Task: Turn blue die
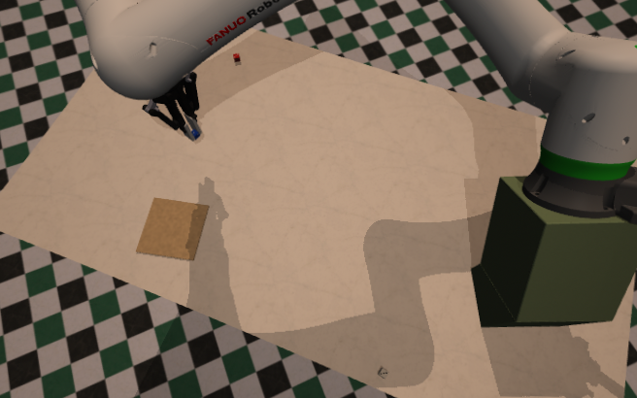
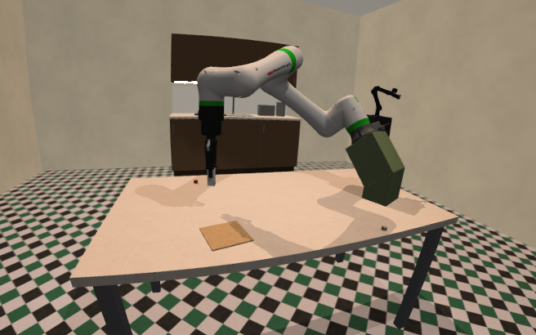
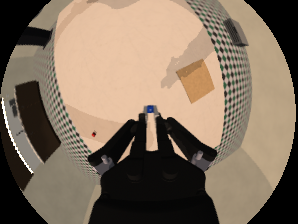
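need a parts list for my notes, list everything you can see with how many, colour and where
blue die: 1, blue, between the hand's fingertips
small red die: 1, red, on the table
small grey die: 1, grey, near a table edge
flat square mat: 1, tan, on the table
dark-legged table: 1, beige top, under the dice and mat
kitchen cabinets: upper and lower, brown, by the back wall
checked floor: 1, green, black and whitish, around the table
block pedestal: 1, olive green, under the arm
robot arm: 1, whitish with green bands, over the table
hand: 1, black, closed on the blue die
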